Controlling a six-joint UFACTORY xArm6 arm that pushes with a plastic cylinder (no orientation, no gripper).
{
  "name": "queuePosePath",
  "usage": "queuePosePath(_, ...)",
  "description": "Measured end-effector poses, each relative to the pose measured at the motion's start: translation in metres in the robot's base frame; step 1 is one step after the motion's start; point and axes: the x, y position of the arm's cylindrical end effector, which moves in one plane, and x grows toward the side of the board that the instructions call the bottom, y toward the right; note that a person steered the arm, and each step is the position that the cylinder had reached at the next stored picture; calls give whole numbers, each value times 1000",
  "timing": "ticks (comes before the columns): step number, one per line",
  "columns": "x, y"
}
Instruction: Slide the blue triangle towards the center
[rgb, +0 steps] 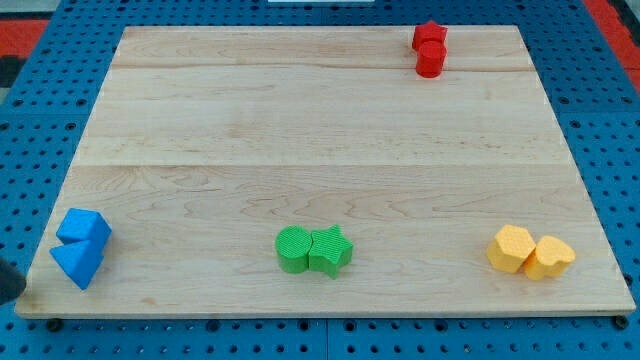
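The blue triangle lies at the view's bottom left corner of the wooden board. It touches a blue cube-like block just above it. A dark shape that looks like my rod shows at the view's left edge. Its lower end, my tip, stands just off the board, a little to the left of the blue triangle and apart from it.
A green cylinder and a green star touch at the bottom middle. Two yellow blocks touch at the bottom right. A red star and a red cylinder touch at the top right edge.
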Motion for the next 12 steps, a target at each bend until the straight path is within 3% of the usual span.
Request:
queuePosePath(2,-25,72)
queuePosePath(3,-5,76)
queuePosePath(5,-13,96)
queuePosePath(10,-164,162)
queuePosePath(12,-204,241)
